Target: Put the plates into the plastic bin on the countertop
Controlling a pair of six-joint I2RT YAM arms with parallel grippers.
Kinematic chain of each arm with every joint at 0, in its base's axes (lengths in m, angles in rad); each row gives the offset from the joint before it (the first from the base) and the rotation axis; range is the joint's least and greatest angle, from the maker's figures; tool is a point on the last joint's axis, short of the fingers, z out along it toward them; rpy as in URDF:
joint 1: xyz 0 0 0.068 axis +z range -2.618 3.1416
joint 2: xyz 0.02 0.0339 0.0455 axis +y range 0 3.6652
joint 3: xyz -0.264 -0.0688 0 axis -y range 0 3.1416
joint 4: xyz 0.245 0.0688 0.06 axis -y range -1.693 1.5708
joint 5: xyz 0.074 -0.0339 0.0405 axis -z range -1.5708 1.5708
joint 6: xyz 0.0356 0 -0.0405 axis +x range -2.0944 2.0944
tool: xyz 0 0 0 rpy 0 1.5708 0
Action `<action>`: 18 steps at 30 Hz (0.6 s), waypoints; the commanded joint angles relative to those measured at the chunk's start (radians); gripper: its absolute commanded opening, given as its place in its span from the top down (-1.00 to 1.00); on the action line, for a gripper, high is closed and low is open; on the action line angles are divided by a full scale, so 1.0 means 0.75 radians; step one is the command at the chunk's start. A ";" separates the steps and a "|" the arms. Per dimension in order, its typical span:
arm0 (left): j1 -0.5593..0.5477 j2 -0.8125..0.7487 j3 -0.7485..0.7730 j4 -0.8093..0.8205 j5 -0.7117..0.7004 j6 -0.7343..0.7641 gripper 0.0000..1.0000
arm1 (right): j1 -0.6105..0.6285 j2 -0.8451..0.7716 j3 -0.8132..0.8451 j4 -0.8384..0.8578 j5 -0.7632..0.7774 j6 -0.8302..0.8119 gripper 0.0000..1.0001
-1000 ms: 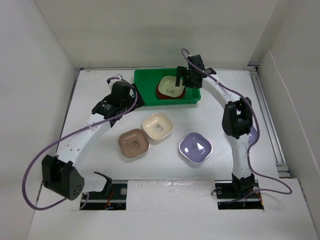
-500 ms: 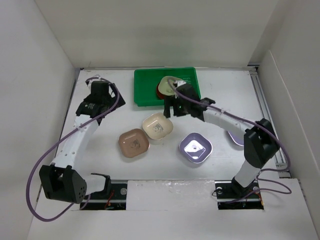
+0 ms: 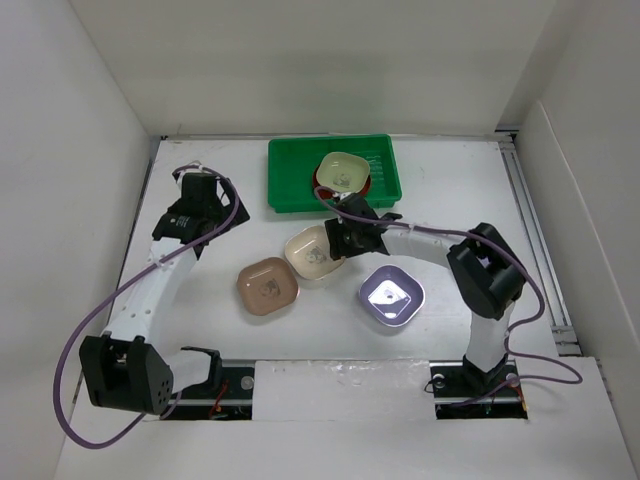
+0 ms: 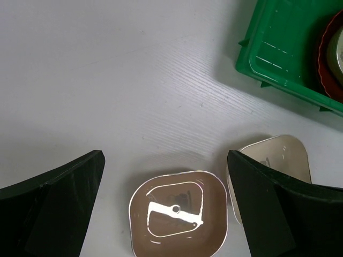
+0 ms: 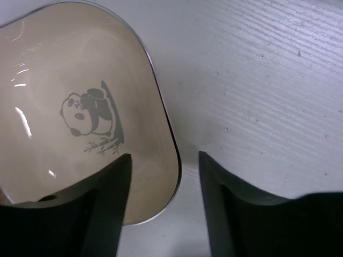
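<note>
White matte countertop (image 3: 440, 190) lies under white walls (image 3: 300, 60). Nearest me sit the lavender plate (image 3: 391, 294) and pinkish-brown plate (image 3: 268, 285). My right claw (image 5: 163, 160), spread and gripping nothing, straddles the cream plate's (image 5: 80, 118) 2 o'clock edge. My left claw (image 4: 163, 160) hangs spread at 9. Farthest, at 12, the green bin (image 3: 290, 180), long axis 9-to-3, holds an olive plate (image 3: 343, 171) on a red plate (image 3: 319, 184).

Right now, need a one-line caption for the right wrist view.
Open right gripper straddles the rim of the cream panda plate on the white countertop.
</note>
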 commanded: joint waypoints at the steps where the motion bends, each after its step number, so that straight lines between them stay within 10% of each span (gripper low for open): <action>1: 0.001 -0.043 -0.009 0.028 -0.014 0.021 -0.99 | 0.008 0.051 0.038 0.069 0.060 0.007 -0.09; 2: 0.001 -0.043 -0.009 0.028 -0.014 0.021 -0.99 | 0.008 0.051 0.038 0.057 0.060 0.007 0.39; 4: 0.001 -0.043 -0.009 0.028 -0.014 0.021 -0.99 | 0.008 0.070 0.038 0.045 0.099 0.022 0.69; 8: 0.001 -0.043 -0.009 0.028 -0.014 0.021 -0.99 | -0.004 0.058 0.014 0.025 0.174 0.063 0.96; 18: 0.001 -0.055 -0.009 0.028 -0.026 0.021 -0.99 | -0.031 -0.239 -0.066 -0.135 0.226 0.091 1.00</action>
